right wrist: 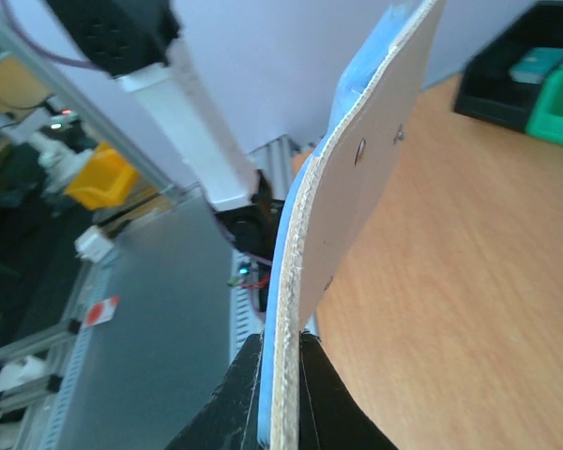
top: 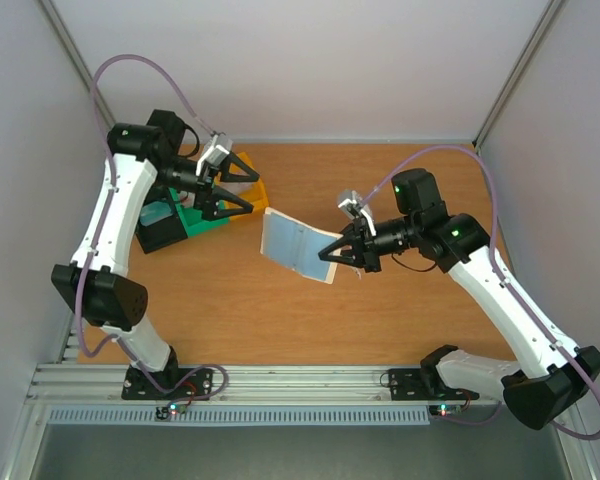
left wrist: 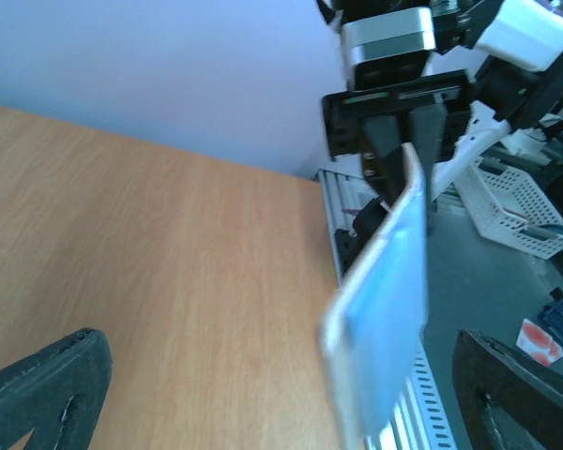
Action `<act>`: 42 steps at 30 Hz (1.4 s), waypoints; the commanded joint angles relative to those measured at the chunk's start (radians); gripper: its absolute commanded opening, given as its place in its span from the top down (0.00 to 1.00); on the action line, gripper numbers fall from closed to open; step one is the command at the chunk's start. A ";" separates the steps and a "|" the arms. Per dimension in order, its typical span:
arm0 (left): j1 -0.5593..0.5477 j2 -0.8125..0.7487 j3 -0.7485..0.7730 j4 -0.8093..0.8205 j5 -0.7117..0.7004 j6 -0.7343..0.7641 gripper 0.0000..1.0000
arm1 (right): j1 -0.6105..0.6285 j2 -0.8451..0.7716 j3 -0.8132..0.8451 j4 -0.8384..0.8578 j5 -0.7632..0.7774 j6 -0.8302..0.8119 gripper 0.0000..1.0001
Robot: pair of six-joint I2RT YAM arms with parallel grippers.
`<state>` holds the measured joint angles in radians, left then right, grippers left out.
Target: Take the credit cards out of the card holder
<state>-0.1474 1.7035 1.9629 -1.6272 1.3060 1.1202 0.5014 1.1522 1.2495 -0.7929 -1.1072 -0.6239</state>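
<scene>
Bluish card holder [top: 296,248] in right claw [top: 334,254]

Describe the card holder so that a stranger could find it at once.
Look at the middle of the wooden table. There the right gripper is shut on one edge of the card holder, a flat pale blue folding sleeve. Unlike the coloured bins at the left, it is thin and held off the surface.

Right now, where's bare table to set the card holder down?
Bare table between the card holder and the near edge; also the far strip beyond the holder. Crowded far left: the bins by the left gripper.
</scene>
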 commanded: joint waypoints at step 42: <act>-0.293 -0.479 -0.988 2.021 0.028 -1.683 1.00 | 0.003 0.047 0.136 -0.007 0.130 0.067 0.77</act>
<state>-0.4137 1.2835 1.0405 -0.1944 1.3396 -0.1673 0.5011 1.1954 1.3762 -0.8341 -1.0382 -0.6220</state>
